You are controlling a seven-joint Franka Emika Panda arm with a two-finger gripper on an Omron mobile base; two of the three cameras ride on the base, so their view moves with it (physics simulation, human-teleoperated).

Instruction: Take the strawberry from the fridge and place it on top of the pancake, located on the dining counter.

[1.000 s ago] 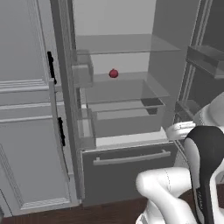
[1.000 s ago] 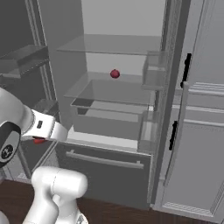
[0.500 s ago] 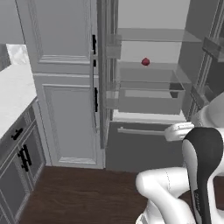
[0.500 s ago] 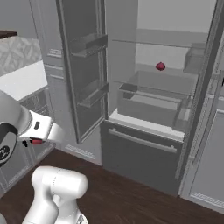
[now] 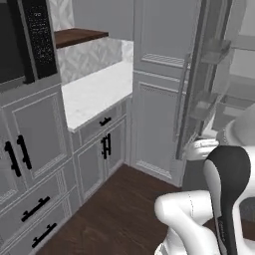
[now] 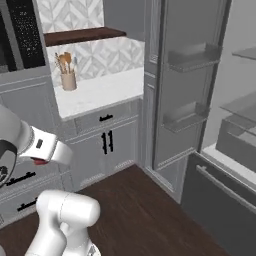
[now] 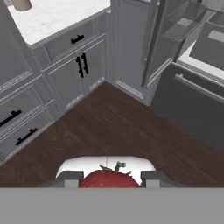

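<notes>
— Red strawberry [image 7: 108,178] sits clamped between the gripper [image 7: 108,179] tips, bottom centre.
— The base has swung away; the fridge [image 6: 210,125] now stands at right, pancake run pending.

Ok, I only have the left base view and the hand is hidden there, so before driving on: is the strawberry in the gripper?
Observer: Yes. In the hand view the strawberry sits between the two fingers of the gripper, with its green stem showing.
Operator: Is the bottom drawer shut?
Observer: In the right base view it looks pushed in, with its bar handle across the front.
Operator: Anything on the counter to the left?
Observer: A cup of wooden utensils stands on it by the patterned wall.
</notes>
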